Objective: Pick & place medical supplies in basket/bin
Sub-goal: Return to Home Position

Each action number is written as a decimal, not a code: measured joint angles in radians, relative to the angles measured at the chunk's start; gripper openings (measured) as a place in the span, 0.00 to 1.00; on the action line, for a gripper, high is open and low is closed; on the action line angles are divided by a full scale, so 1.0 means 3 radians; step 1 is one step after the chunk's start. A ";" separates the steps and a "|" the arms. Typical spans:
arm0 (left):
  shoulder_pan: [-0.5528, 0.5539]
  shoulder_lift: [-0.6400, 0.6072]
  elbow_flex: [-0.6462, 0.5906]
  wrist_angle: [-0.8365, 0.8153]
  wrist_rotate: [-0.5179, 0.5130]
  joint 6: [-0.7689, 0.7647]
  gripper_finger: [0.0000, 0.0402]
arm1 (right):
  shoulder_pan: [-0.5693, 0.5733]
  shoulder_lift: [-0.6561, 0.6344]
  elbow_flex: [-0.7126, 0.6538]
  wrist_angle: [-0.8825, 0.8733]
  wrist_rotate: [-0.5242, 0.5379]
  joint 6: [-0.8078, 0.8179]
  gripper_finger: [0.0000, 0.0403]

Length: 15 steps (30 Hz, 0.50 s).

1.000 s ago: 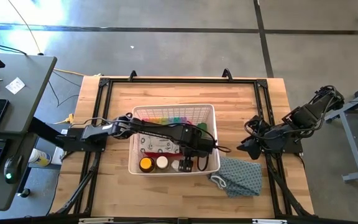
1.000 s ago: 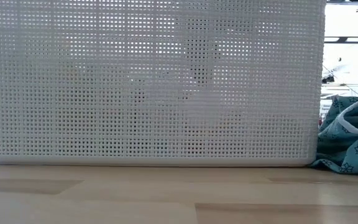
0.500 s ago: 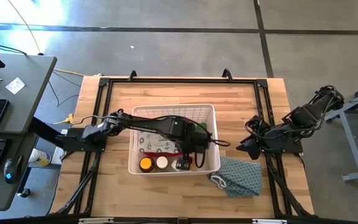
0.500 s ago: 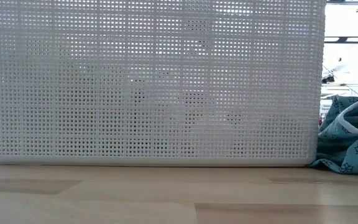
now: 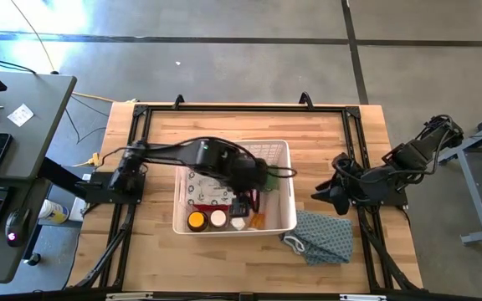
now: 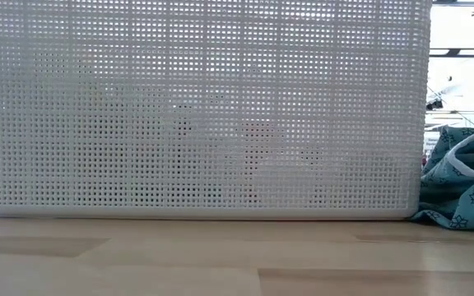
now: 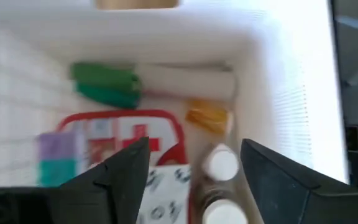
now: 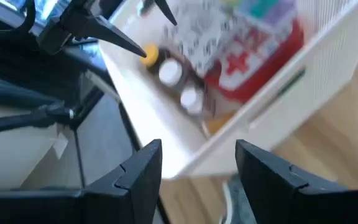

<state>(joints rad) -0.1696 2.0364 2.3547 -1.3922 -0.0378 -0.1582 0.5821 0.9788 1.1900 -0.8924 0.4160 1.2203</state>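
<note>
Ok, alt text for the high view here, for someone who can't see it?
From above, a white basket of bottles and a red case sits in the middle of a wooden table, with the left gripper open over it. The right gripper waits open off the basket's right side, and a teal cloth lies by that side.
</note>
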 joint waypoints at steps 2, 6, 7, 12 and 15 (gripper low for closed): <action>0.0000 -0.0099 0.0000 -0.0081 -0.0182 -0.0089 0.69 | -0.0045 0.0035 0.0001 0.0061 0.0129 -0.0111 0.48; 0.0000 -0.0262 0.0004 -0.0284 -0.0482 -0.0281 0.66 | -0.0250 0.0225 0.0001 -0.0016 0.0085 -0.0180 0.48; 0.0001 -0.0299 0.0004 -0.0346 -0.0535 -0.0340 0.65 | -0.0314 0.0298 0.0001 -0.0015 0.0046 -0.0236 0.48; -0.0001 -0.0468 0.0004 -0.0618 -0.0713 -0.0618 0.62 | -0.0608 0.0679 0.0000 0.0230 -0.0187 -0.0784 0.48; -0.0003 -0.0607 0.0001 -0.0598 -0.0735 -0.0769 0.59 | -0.0656 0.0769 0.0013 0.0451 -0.0156 -0.1050 0.48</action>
<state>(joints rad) -0.1703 1.8543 2.3550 -1.5715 -0.2585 -0.3888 0.3853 1.2095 1.1940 -0.7571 0.3692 0.9052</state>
